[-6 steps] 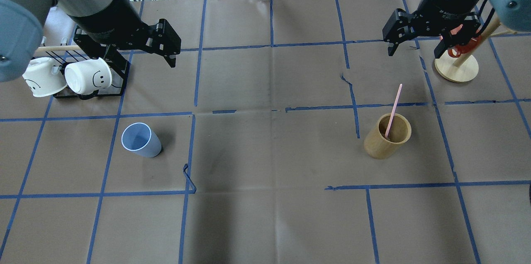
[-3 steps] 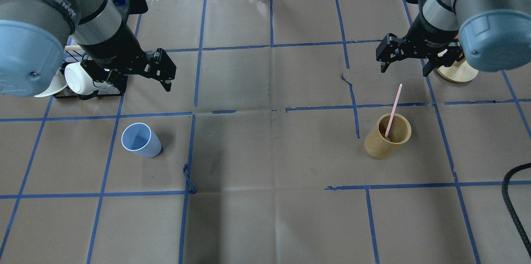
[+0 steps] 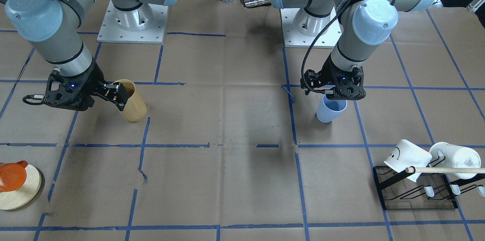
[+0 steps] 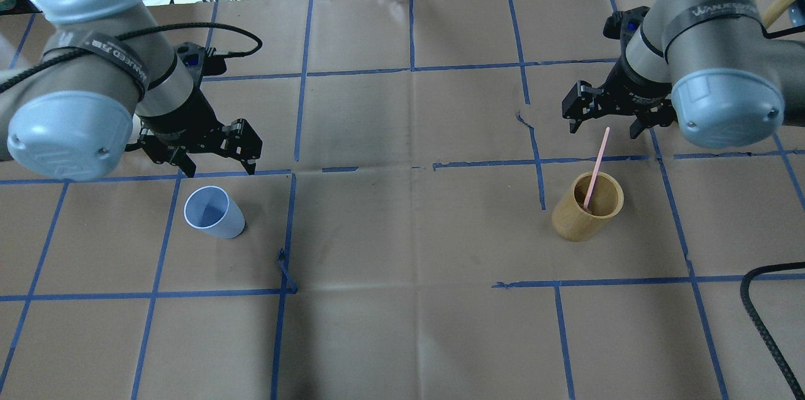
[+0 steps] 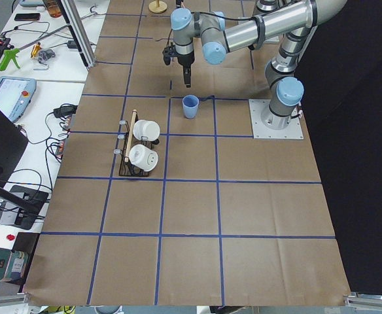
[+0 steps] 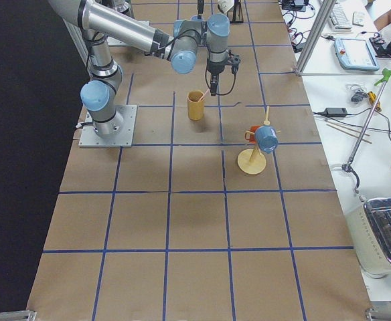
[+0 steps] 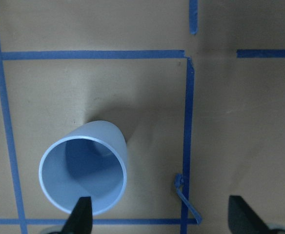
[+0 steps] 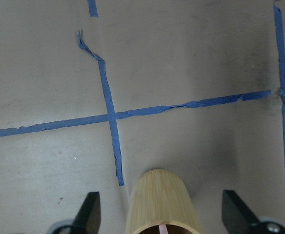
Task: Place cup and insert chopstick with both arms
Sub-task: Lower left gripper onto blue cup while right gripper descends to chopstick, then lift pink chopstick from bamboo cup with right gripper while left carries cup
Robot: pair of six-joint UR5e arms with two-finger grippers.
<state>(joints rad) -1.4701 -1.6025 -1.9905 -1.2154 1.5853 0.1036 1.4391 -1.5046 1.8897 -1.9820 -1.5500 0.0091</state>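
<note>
Jaws wide on left gripper (image 4: 220,169) and right gripper (image 4: 602,131), both empty.
Your right wrist view cuts the chopstick (image 4: 597,164) to a pink sliver.

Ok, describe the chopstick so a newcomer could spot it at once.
On the brown-papered table, go to the robot's right half, where a tan wooden cylinder stands upright. The chopstick leans inside it, top poking out: thin and pale pink, unlike the thick tan dowel on the mug rack.
</note>
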